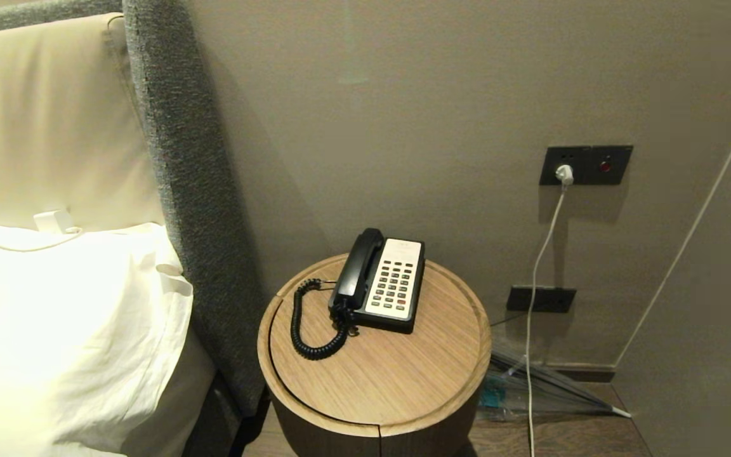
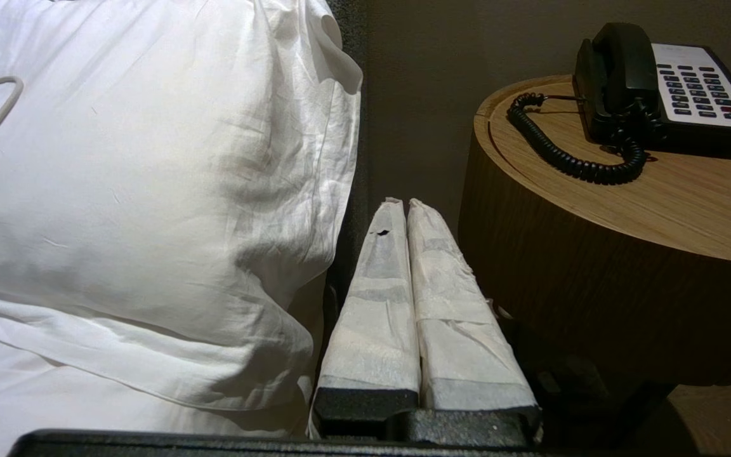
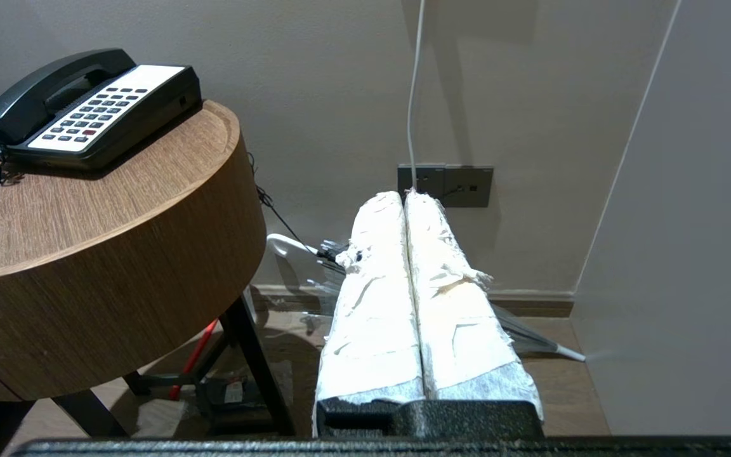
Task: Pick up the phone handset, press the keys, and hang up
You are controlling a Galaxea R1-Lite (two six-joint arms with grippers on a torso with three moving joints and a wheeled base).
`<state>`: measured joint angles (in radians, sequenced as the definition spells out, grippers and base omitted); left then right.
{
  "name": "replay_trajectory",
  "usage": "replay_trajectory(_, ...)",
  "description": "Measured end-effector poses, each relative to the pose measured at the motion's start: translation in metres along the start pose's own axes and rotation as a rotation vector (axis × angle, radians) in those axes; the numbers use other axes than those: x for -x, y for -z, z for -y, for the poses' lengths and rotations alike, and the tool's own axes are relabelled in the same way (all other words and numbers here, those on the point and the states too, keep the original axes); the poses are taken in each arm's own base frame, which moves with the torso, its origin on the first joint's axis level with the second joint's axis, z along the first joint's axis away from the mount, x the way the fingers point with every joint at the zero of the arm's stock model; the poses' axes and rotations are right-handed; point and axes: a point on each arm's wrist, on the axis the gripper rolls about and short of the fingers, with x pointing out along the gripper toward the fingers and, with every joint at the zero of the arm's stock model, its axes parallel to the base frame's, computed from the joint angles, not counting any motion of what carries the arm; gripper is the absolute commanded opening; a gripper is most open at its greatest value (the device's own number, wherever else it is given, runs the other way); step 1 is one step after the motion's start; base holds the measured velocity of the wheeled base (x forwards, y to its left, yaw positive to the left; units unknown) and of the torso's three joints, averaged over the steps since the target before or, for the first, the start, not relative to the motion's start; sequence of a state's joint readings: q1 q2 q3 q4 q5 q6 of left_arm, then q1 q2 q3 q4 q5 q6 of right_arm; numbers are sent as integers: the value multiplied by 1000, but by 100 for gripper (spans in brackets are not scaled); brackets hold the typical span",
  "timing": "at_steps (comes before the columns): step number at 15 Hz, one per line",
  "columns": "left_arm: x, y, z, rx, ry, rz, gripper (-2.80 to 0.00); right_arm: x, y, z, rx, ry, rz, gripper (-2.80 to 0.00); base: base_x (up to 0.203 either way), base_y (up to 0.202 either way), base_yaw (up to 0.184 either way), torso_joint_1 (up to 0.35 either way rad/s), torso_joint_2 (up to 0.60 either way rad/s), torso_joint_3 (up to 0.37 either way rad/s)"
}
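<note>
Both our tape-wrapped pincers, left and right, hang clenched and empty, well below the long black plastic handset cradled on its black-and-white phone base; we should open wide before reaching up.

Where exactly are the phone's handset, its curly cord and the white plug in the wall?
phone handset (image 1: 358, 266), head view, middle of the black grip.
coiled cord (image 1: 315, 348), head view, bottom of the loop on the round table.
white plug (image 1: 564, 172), head view, its body in the dark wall socket plate.
</note>
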<state>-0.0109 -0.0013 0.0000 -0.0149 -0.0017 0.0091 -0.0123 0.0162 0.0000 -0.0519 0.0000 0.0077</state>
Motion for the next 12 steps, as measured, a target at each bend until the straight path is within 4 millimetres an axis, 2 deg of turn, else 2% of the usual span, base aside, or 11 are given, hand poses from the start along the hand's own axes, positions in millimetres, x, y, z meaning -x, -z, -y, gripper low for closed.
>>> replay_trajectory(12, 0, 0, 0, 0, 0, 0, -280, 0, 0, 0, -5, 0, -3, -280, 0, 0, 0, 0, 0, 0)
